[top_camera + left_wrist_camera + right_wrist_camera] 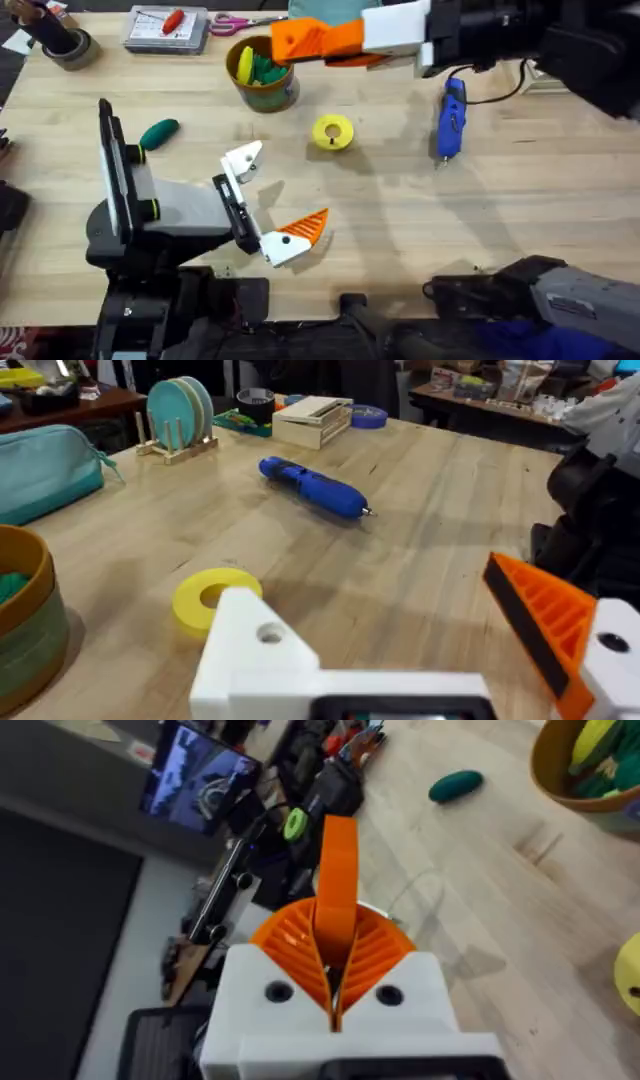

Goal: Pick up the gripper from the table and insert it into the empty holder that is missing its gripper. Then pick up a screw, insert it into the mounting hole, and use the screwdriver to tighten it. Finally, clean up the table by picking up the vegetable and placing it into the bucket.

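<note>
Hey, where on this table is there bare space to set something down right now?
Free: the table in front of the screwdriver, and the near strip between the left gripper and the right arm's base. Crowded: the far edge around the bucket, under the right gripper.

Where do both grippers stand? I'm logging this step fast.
Left gripper: open, holding nothing, one holder bare.
Right gripper: shut on the gripper.

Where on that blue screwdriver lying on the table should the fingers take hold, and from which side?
Probably around the middle of the blue screwdriver, coming straight down from above. It lies flat on the table with bare wood along both long sides, so the fingers could close across its round barrel. Its dark tip is too thin to grip, and a mid-body hold should keep it balanced.
</note>
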